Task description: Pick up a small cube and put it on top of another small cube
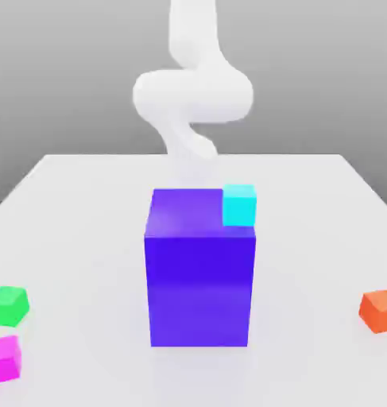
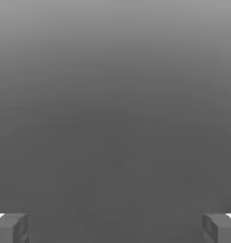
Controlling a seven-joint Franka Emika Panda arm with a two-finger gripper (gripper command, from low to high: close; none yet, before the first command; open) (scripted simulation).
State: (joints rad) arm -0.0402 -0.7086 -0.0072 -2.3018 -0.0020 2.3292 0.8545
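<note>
Glossy blue block (image 1: 199,290), smooth cyan cube (image 1: 239,205) at its top's edge.

Magenta cube (image 1: 4,359) cut off at edge

Block (image 1: 199,290), large, blue-violet, flat-topped: one, standing on table. Table (image 1: 77,230), white, faintly reflective. Backdrop (image 1: 61,79), plain grey, beyond.

The exterior view looks slightly down across the table (image 1: 85,238) toward the arm (image 1: 194,95), the hand view between fingertips (image 2: 13,228)
</note>
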